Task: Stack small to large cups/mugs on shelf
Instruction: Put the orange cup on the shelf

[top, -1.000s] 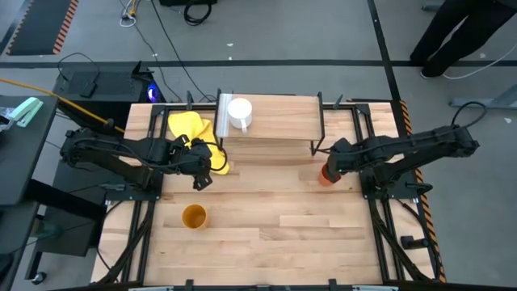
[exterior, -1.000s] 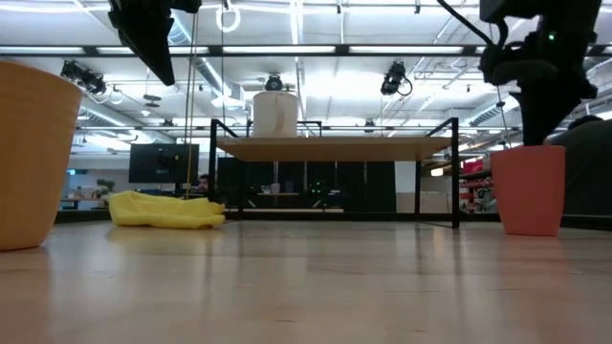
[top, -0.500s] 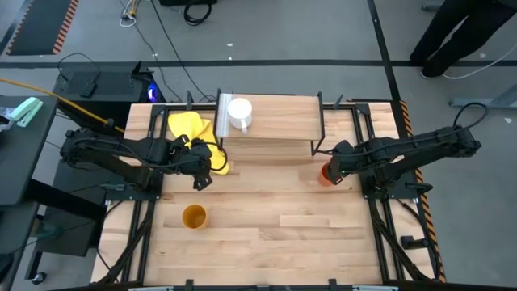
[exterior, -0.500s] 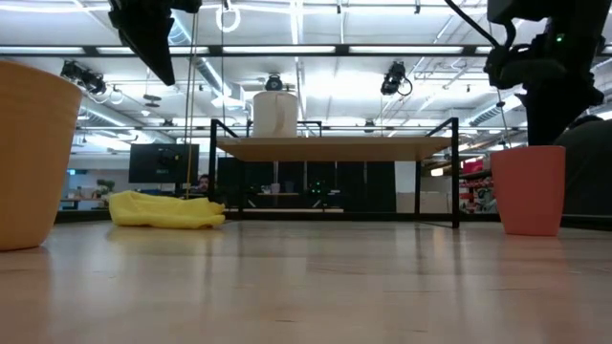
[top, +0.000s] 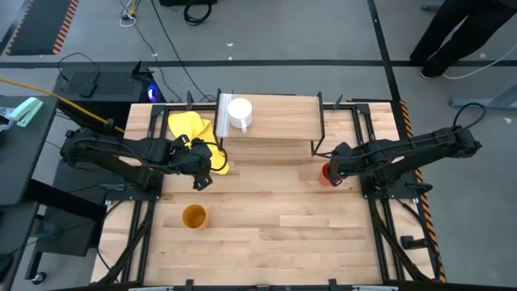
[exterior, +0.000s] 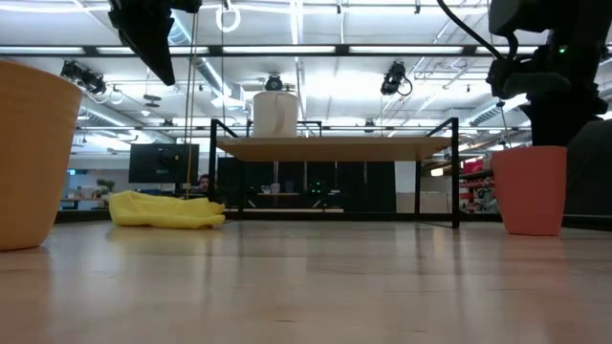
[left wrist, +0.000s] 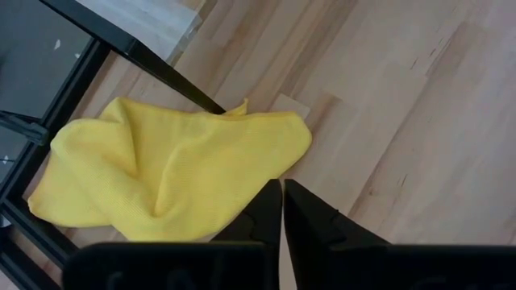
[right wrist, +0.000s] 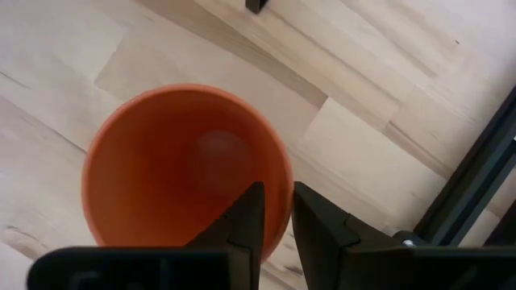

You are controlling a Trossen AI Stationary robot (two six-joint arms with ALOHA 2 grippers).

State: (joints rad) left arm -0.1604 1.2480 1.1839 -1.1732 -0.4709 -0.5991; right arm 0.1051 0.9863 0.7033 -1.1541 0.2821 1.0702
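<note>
The orange-red cup [top: 325,175] stands upright on the tabletop just in front of the shelf's right legs. My right gripper [right wrist: 278,221] is directly above it, part open over its rim. The white mug [top: 239,113] stands on the left part of the light-wood shelf [top: 279,121]. The yellow-orange cup [top: 194,216] stands on the table near its front left, and looms large in the low view [exterior: 29,153]. My left gripper [left wrist: 282,211] is shut and hangs in the air beside the yellow cloth [left wrist: 169,173], touching nothing. My right gripper straddles the orange-red cup's rim [right wrist: 284,189], not yet closed on it, on the side toward the table's right. One finger [right wrist: 246,221] is inside the cup and the other [right wrist: 318,229] outside. The fingers come from above, pointing down. The cup stands upright with its base on the table.
The yellow cloth [top: 192,129] lies crumpled at the shelf's left end, by its black legs [top: 220,133]. The shelf's right legs [top: 317,145] stand close behind the orange-red cup. Open tabletop [top: 275,218] lies in front of the shelf.
My right gripper has shifted a little toward the table's right edge and slightly down over the orange-red cup. The cup has stayed where it stood.
</note>
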